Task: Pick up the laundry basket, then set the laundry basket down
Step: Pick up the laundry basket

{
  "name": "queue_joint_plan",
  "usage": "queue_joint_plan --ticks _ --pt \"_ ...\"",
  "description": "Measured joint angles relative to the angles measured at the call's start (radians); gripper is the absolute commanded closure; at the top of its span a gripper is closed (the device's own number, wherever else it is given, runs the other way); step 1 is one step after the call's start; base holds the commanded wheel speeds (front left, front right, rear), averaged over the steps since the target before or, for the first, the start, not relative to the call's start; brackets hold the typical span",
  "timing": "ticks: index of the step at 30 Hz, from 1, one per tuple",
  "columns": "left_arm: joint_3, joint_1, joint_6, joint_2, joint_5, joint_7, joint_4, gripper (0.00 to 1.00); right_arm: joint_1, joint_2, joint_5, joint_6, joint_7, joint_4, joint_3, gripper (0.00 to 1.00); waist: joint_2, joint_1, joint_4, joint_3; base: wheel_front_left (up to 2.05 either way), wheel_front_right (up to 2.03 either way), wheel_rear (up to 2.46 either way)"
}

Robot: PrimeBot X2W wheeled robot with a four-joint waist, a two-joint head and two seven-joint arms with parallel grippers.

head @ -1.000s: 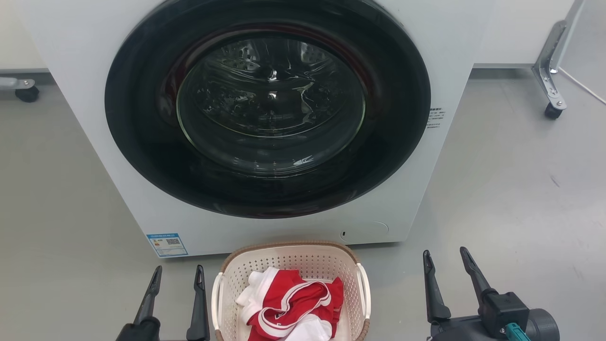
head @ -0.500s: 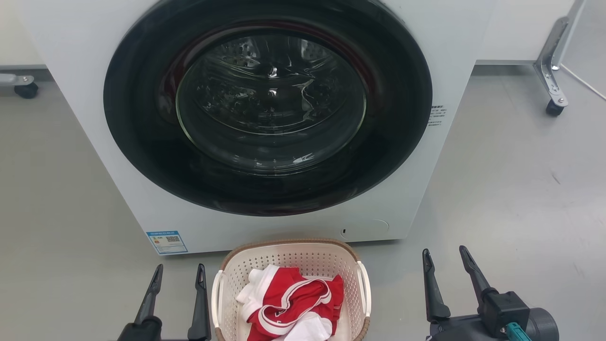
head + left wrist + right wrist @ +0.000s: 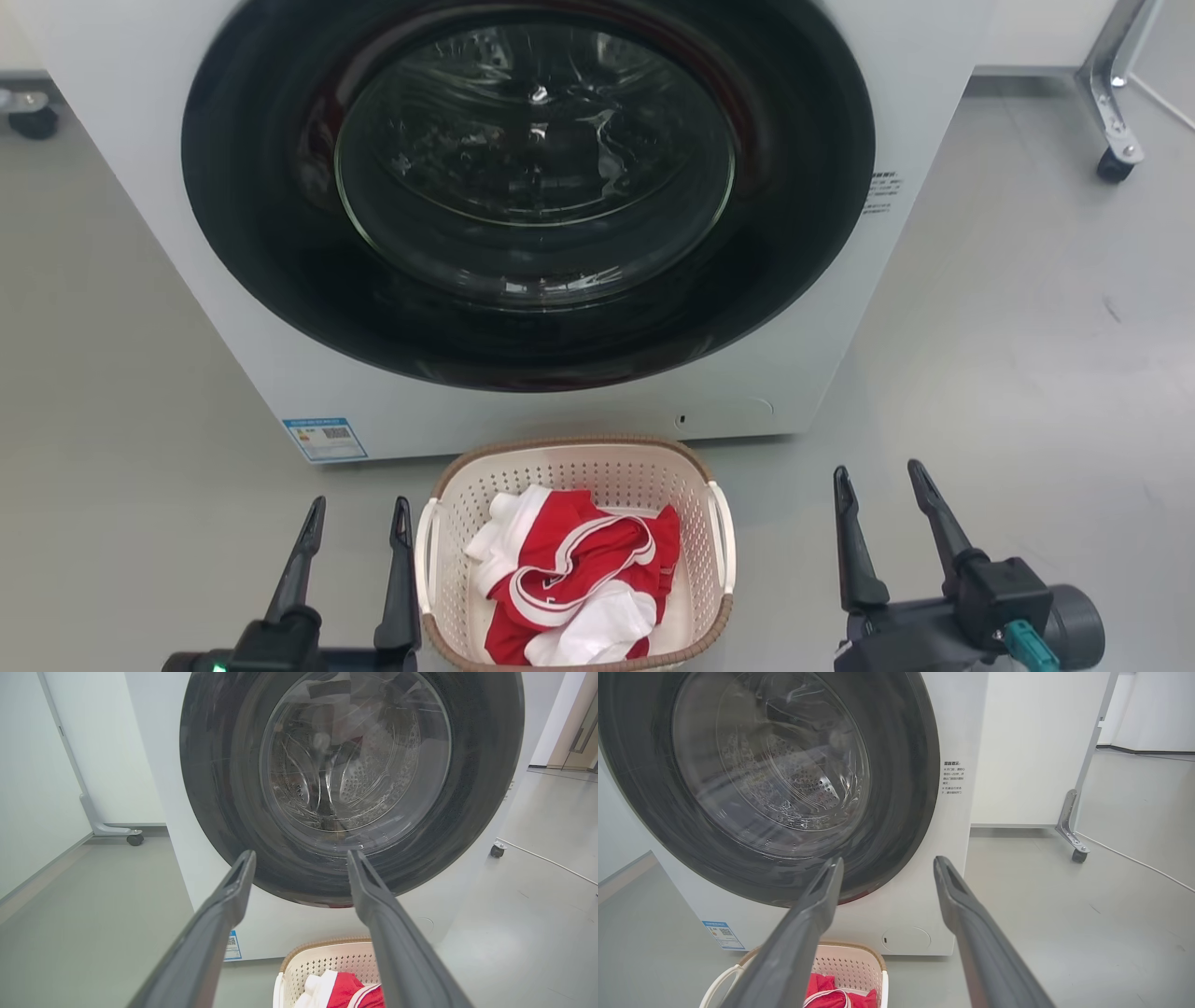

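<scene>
The laundry basket (image 3: 597, 471) sits on the grey floor (image 3: 1008, 373) directly in front of me, between my two grippers. Its far rim is close to the foot of the washing machine (image 3: 233, 308). It stands upright with both white side handles free, and a bundle of red and white clothes (image 3: 569, 579) lies inside.

My left gripper (image 3: 359, 509) is open, its two dark fingers spread with nothing between them. From my head camera its inner finger lines up just beside the basket's left handle, but I cannot tell whether it touches it. My left wrist camera looks along those fingers at the machine's round glass door (image 3: 534, 159), and the basket peeks in low under the right-hand finger.

My right gripper (image 3: 878, 471) is open too, and empty. It sits apart from the basket's right handle, with a strip of bare floor between them. Through my right wrist camera, the fingers point at the lower right of the machine's front, and the basket shows at the lower left, partly behind one finger.

The machine's door is closed. A small blue-edged label (image 3: 324, 439) is stuck at the lower left corner of its front. A caster wheel (image 3: 1114, 166) on a metal leg stands far off to the right.
</scene>
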Motion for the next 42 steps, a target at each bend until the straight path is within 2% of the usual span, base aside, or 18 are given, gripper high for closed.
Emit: queue_joint_plan --ticks 14,21,42 --pt "-0.001 -0.157 -0.009 -0.011 0.0 -0.003 0.044 0.0 -0.172 0.0 0.0 0.005 -0.004 0.02 -0.035 0.0 0.0001 0.0001 0.004 0.16 0.0 0.0 0.0" --pt "0.004 -0.256 -0.018 -0.015 -0.008 -0.003 0.127 0.0 -0.261 -0.004 0.0 0.022 -0.007 0.086 -0.04 0.0 0.0001 0.0002 0.011 0.26 0.0 0.0 0.0" --pt "0.012 -0.591 -0.037 -0.034 -0.072 -0.003 0.427 0.0 -0.517 -0.009 0.012 0.024 -0.007 0.308 -0.074 0.0 0.0002 0.0001 0.051 0.587 0.0 0.0 0.0"
